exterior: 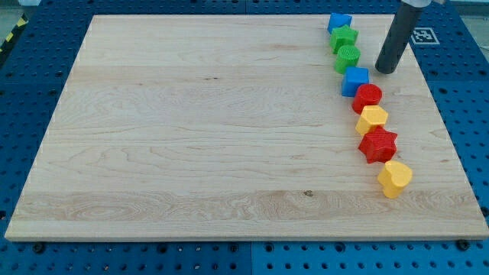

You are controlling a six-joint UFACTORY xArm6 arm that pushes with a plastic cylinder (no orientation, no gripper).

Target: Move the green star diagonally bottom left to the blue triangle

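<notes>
The green star (344, 37) lies near the board's top right, in a column of blocks. A blue block (340, 21), which looks like the triangle, touches it from above. A green round block (348, 57) sits just below the star, and a blue cube-like block (355, 80) lies below that. My tip (384, 71) rests on the board to the right of the green round block and up-right of the blue cube. It is a short gap from both and touches no block.
The column goes on downward with a red round block (367, 96), a yellow hexagon (372, 119), a red star (378, 144) and a yellow heart (395, 178). The wooden board (191, 137) lies on a blue pegboard table.
</notes>
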